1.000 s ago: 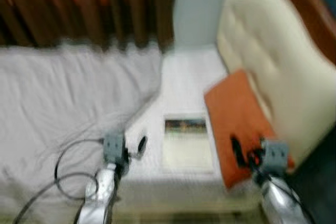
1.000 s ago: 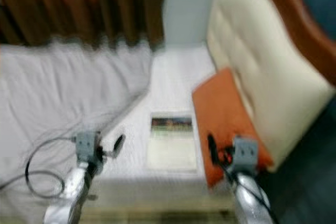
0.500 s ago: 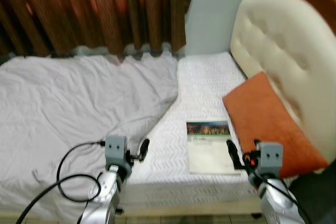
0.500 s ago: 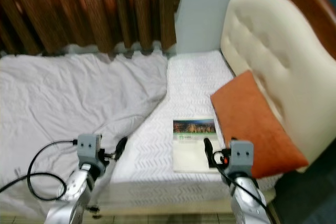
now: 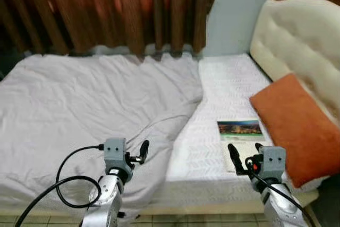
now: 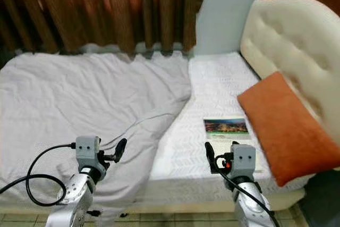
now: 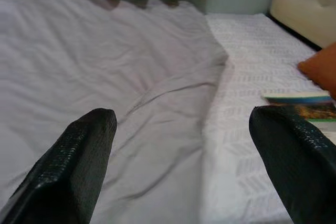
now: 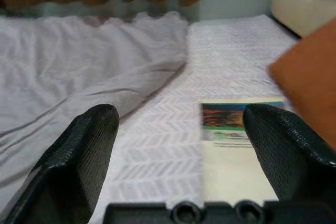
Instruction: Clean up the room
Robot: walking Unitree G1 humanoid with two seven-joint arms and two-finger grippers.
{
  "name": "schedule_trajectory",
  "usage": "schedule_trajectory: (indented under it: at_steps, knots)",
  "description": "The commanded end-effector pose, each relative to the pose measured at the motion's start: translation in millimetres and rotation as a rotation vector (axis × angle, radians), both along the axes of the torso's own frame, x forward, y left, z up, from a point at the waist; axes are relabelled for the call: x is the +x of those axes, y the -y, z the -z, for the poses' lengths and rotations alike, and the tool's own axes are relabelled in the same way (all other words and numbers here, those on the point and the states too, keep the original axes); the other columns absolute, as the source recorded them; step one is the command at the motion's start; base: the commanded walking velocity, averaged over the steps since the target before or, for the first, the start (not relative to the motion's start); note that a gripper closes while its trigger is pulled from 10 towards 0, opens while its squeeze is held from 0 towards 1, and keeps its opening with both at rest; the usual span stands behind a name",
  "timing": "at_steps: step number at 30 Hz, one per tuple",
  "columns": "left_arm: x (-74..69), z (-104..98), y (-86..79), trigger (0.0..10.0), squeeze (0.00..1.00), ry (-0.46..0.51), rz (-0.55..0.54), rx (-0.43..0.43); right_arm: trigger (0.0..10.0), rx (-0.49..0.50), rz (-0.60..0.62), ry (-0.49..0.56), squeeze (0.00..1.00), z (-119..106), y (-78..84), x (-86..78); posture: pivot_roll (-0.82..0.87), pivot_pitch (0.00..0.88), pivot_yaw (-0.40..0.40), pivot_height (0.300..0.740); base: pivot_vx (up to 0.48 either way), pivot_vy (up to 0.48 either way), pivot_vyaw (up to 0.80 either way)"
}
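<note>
Fingers of my right gripper (image 8: 178, 166) and left gripper (image 7: 178, 166) stood spread and empty near the bed edge, the thin white booklet with a picture cover (image 6: 228, 134) lying flat beside the orange rectangular pillow (image 6: 287, 128), likely my first pickup

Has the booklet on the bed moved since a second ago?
No. The booklet lies beside the orange pillow on the mattress, as before; the camera shifted.

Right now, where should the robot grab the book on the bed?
Probably by its near edge. The book lies flat on the white mattress, with the orange pillow close on its far-right side. The open right gripper sits just before it, so coming low from the front and pinching that edge looks easiest.
</note>
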State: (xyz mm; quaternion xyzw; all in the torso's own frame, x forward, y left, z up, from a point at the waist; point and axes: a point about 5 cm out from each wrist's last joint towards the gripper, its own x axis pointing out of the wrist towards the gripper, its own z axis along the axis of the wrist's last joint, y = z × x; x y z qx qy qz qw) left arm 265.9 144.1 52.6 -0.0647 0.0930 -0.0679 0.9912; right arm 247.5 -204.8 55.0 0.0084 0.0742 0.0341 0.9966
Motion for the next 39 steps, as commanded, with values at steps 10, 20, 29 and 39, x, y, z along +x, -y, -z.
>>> schedule_trajectory:
  at_steps: [10,20,29,39]
  knots:
    - [-6.2,7,-11.8,10.0,0.0,-0.057,-0.099,0.0,10.0,0.005,-0.077,-0.006,0.0,-3,-6.8,4.5,0.05,0.069,-0.063,0.74,0.0,0.458,0.0]
    - [10.5,-1,-20.4,10.0,0.0,-0.034,-0.109,0.108,10.0,-0.004,-0.097,-0.03,0.0,0,-11.1,8.7,0.05,0.064,-0.045,0.74,0.0,0.267,-0.4]
    - [17.2,-2,-16.2,10.0,0.0,-0.038,-0.072,0.134,10.0,-0.007,-0.095,-0.03,0.0,0,-12.0,10.3,0.04,0.058,-0.028,0.74,0.225,0.412,-0.09]
    - [20.6,1,-14.5,10.0,0.0,-0.058,-0.046,0.146,10.0,-0.012,-0.087,-0.056,0.0,6,-10.3,7.1,0.03,0.059,-0.021,0.74,0.252,0.409,-0.8]
